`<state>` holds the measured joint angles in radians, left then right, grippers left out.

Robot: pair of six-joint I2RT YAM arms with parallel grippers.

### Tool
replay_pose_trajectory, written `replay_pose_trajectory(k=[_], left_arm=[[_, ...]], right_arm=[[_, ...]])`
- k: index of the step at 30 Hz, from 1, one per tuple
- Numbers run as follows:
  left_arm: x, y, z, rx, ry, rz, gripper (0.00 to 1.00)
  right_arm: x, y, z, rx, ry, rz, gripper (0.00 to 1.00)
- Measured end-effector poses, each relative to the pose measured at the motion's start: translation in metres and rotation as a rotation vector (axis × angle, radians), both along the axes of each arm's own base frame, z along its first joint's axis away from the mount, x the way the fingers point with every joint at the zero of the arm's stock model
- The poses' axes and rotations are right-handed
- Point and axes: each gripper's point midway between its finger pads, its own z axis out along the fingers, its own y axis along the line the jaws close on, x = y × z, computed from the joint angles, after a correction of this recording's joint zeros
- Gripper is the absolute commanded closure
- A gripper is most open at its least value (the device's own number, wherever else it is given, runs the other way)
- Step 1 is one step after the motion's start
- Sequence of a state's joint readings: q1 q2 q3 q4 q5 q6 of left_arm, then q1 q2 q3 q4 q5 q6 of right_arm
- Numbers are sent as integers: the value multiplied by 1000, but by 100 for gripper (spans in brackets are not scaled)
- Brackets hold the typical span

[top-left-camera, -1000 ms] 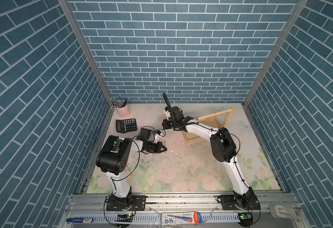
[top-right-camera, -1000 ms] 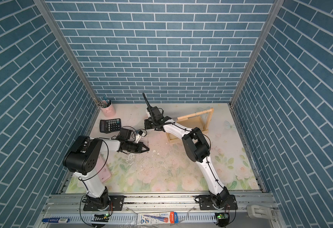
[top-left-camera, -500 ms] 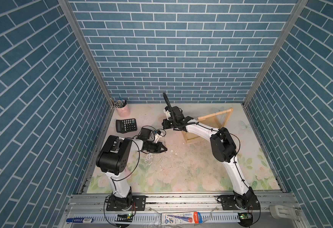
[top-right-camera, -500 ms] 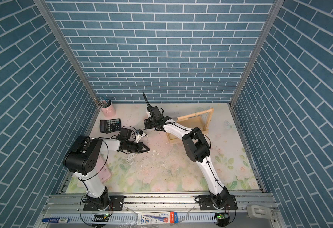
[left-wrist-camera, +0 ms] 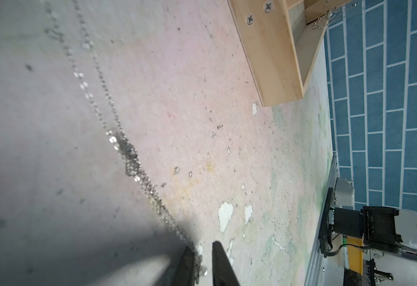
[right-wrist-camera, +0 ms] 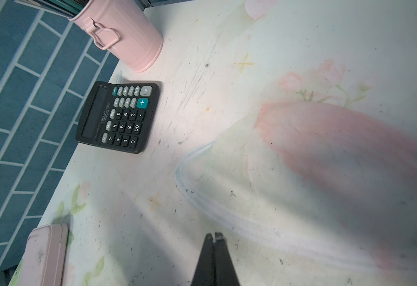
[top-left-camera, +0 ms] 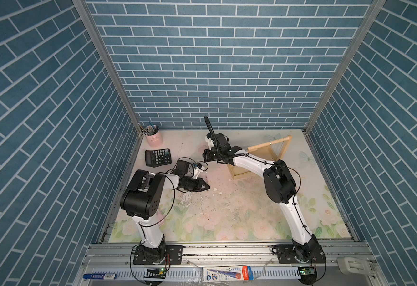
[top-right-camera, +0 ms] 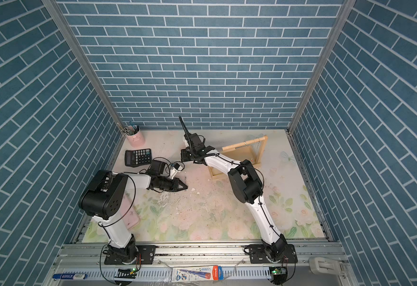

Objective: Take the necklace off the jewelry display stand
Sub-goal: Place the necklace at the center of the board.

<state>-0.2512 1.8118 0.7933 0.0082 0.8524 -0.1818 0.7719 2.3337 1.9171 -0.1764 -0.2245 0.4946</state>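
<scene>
The jewelry display stand (top-left-camera: 268, 144) is pale wood and sits at the back right; its tray base (left-wrist-camera: 269, 54) shows in the left wrist view. The necklace (left-wrist-camera: 128, 153), a thin silver chain, runs doubled over the table and ends between my left gripper's fingers. My left gripper (left-wrist-camera: 202, 246) is low over the table, left of the stand (top-right-camera: 242, 144). Its jaws stand a little apart, and the chain rests against one finger. My right gripper (right-wrist-camera: 213, 234) is shut, with a silvery bit of chain pinched at its tip. It hovers behind the left gripper (top-left-camera: 208, 188).
A black calculator (top-left-camera: 158, 157) and a pink cup of pens (top-left-camera: 153, 137) are at the back left. A pink case (top-right-camera: 130, 213) lies under the left arm. More chain hangs near the stand's far post (top-left-camera: 280, 146). The mat has chipped white patches (left-wrist-camera: 224, 218).
My left gripper's jaws have parted slightly around the chain. Neither arm has visibly moved.
</scene>
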Motion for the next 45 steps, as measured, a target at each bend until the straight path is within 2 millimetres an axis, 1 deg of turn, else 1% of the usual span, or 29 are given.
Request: replay_pose_trajectory(k=[6,11,17,24,25,26,27,28,31,35,40,42,45], left_arm=[[2,2,1,16,-6,3,81],[3,3,2,26,-13,5,77],[5,5,4,44,-27,14,69],[9,9,7,70,-49,33,62],[9,10,8,75,-52,39,58],[9,11,9,78,-56,43,44],[8,11,10,80,-62,47,4],[8,11,14,69,-68,51,1],[9,11,26,56,-107,71,1],[5,16,27,68,-120,111,0],[-3,26,29,97,-135,162,1],[-4,31,33,113,-156,185,1],[-4,40,45,137,-210,226,0]], right_arm=[[-2,-2,-5,-5,10,-3,100],[-2,-2,-5,-4,11,-4,100],[-2,-2,-3,0,7,-4,100],[-1,-1,-2,3,4,-4,100],[-1,-1,-2,3,5,-5,100],[-1,-1,-2,3,5,-5,100],[-1,-1,-2,3,4,-5,100],[-1,-1,-2,3,4,-5,100],[-1,-1,-2,3,4,-5,100],[0,-1,1,8,0,-5,100],[4,3,14,27,-20,-5,100],[6,5,19,33,-27,-5,100],[8,7,23,42,-36,-5,100]])
